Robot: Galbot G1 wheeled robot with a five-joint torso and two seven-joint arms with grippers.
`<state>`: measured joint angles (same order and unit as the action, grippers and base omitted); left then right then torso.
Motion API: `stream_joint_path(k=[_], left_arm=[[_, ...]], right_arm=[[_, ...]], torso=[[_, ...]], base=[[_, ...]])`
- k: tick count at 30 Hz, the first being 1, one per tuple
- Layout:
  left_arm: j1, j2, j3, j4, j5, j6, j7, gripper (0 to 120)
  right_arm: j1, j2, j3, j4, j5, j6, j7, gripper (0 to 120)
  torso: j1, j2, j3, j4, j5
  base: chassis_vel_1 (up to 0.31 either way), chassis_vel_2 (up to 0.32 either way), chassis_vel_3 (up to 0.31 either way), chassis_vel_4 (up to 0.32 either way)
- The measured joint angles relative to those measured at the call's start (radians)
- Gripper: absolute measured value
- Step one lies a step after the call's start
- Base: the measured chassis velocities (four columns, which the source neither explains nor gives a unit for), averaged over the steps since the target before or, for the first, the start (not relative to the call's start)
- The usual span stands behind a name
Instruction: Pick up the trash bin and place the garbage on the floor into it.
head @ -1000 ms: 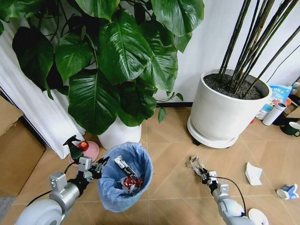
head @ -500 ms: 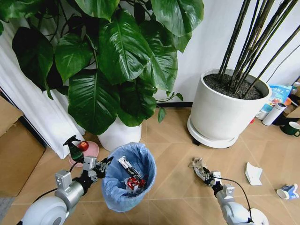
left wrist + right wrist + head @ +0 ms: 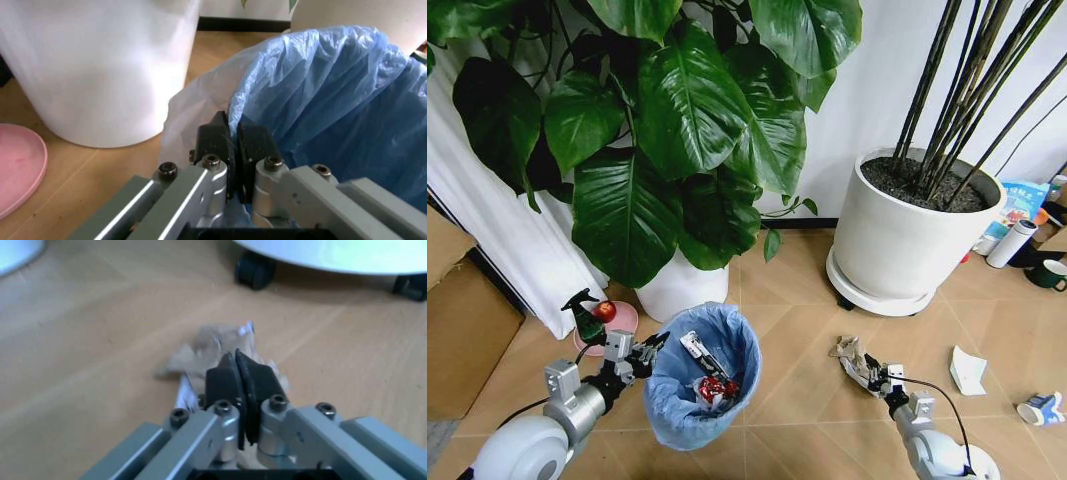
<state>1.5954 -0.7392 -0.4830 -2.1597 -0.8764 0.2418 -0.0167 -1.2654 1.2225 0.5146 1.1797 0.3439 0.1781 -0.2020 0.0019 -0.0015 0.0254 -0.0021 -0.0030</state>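
Head view: left end effector [image 3: 649, 349] grips the trash bin [image 3: 699, 375] rim; right end effector [image 3: 859, 364], clenched empty above the garbage [image 3: 847, 351] scrap, has retreated slightly, scrap lying on the floor [image 3: 797, 300].

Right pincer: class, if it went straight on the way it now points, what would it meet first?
The right pincer, shut empty above a crumpled wrapper, points across the floor toward the wheeled base of the big white pot. Probably a wheel first, though depth is unclear.
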Motion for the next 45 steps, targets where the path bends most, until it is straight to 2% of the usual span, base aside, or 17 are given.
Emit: stream_joint_path(k=[2, 4, 6, 9, 11, 14, 16, 17, 21, 22, 25, 29, 45], left_arm=[[0.001, -0.001, -0.002, 0.0, 0.0, 0.0, 0.0, 0], [0.002, -0.003, -0.004, 0.0, 0.001, 0.0, -0.001, 0], [0.002, -0.004, -0.004, 0.0, 0.001, 0.001, -0.001, 0], [-0.003, -0.005, -0.001, 0.002, 0.001, 0.002, -0.003, 0], [-0.004, -0.005, -0.001, 0.002, 0.001, 0.002, -0.003, 0], [-0.005, -0.007, 0.0, 0.003, 0.001, 0.003, -0.005, 0], [-0.005, -0.007, 0.0, 0.003, 0.001, 0.003, -0.005, 0], [-0.005, -0.007, 0.0, 0.003, 0.001, 0.003, -0.005, 0], [-0.005, -0.005, -0.007, 0.007, -0.003, 0.003, -0.005, 0], [-0.005, -0.005, -0.007, 0.007, -0.003, 0.003, -0.005, 0], [-0.009, 0.0, -0.008, 0.016, -0.009, 0.003, -0.005, 0], [-0.017, 0.003, -0.005, 0.019, -0.016, 0.004, -0.006, 0], [-0.018, 0.006, -0.007, 0.023, -0.021, 0.005, -0.007, 0]], right_arm=[[-0.001, 0.0, 0.0, -0.009, -0.014, 0.0, 0.001, 4], [-0.015, -0.005, 0.001, 0.0, -0.024, -0.004, 0.001, 15], [-0.02, -0.005, 0.002, 0.005, -0.026, -0.005, 0.001, 19], [-0.026, -0.002, 0.005, 0.017, -0.049, -0.006, 0.001, 34], [-0.025, -0.002, 0.006, 0.017, -0.055, -0.006, 0.001, 37], [-0.025, -0.002, 0.008, 0.01, -0.075, -0.005, 0.002, 50], [-0.026, -0.002, 0.008, 0.009, -0.077, -0.005, 0.002, 52], [-0.027, -0.001, 0.008, 0.006, -0.082, -0.004, 0.003, 61], [-0.03, 0.005, 0.007, 0.0, -0.101, -0.004, 0.005, 77], [-0.03, 0.005, 0.007, 0.0, -0.101, -0.004, 0.005, 77], [-0.014, 0.005, 0.008, -0.034, -0.118, -0.005, 0.008, 91], [0.0, 0.004, 0.006, -0.057, -0.119, -0.006, 0.011, 100], [0.034, 0.004, -0.006, -0.096, -0.115, -0.015, 0.027, 100]], torso=[[0.0, 0.0, 0.0, 0.0, 0.0001], [0.0, 0.0, 0.0, -0.0002, -0.0002], [0.0, 0.0, 0.0, -0.0003, -0.0003], [0.0, 0.0, 0.0, -0.0003, 0.0], [0.0, 0.0, 0.0, -0.0002, 0.0], [0.0, 0.0, 0.0, 0.0, -0.0002], [0.0, 0.0, 0.0, 0.0, -0.0002], [0.0, 0.0, 0.0, -0.0001, -0.0002], [0.0, 0.0, 0.0, -0.0002, 0.0001], [0.0, 0.0, 0.0, -0.0002, 0.0001], [0.0, 0.0, 0.0, -0.0001, 0.0001], [0.0, 0.0, 0.0, -0.0002, -0.0001], [0.0, 0.0, 0.0, -0.0002, -0.0001]], base=[[0.0, 0.0, 0.0, 0.0], [0.0, 0.0, 0.0, 0.0], [0.0, 0.0, 0.0, 0.0], [0.0, 0.0, 0.0, 0.0], [0.0, 0.0, 0.0, 0.0], [0.0, 0.0, 0.0, 0.0], [0.0, 0.0, 0.0, 0.0], [0.0, 0.0, 0.0, 0.0], [0.0, 0.0, 0.0, 0.0], [0.0, 0.0, 0.0, 0.0], [0.0, 0.0, 0.0, 0.0], [0.0, 0.0, 0.0, 0.0], [0.0, 0.0, 0.0, 0.0]])
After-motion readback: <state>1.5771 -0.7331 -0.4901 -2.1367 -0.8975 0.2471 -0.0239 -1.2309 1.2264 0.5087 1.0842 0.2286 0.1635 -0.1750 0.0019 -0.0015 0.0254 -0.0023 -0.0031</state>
